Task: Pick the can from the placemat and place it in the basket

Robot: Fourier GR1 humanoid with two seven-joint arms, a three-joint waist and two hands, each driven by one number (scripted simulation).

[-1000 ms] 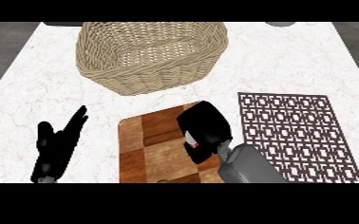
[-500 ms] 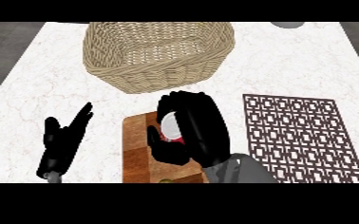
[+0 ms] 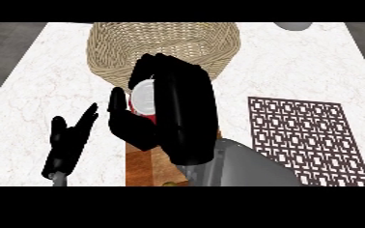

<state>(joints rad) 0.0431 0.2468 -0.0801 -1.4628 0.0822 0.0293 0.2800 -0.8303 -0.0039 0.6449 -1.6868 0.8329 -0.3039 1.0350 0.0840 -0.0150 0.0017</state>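
Fingers (image 3: 178, 84) around unlabelled red can (image 3: 145, 99)

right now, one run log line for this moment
phase: carry | right hand: shut on can, lifted near basket | left hand: open, resting at lower left | can not yet in basket

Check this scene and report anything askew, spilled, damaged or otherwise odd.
Nothing stands out. The right hand is curled round the can, held near the wicker basket. The basket sits upright. The patterned mat lies flat at the right, the wooden board below the hand. The left hand rests open at lower left. No spills show.
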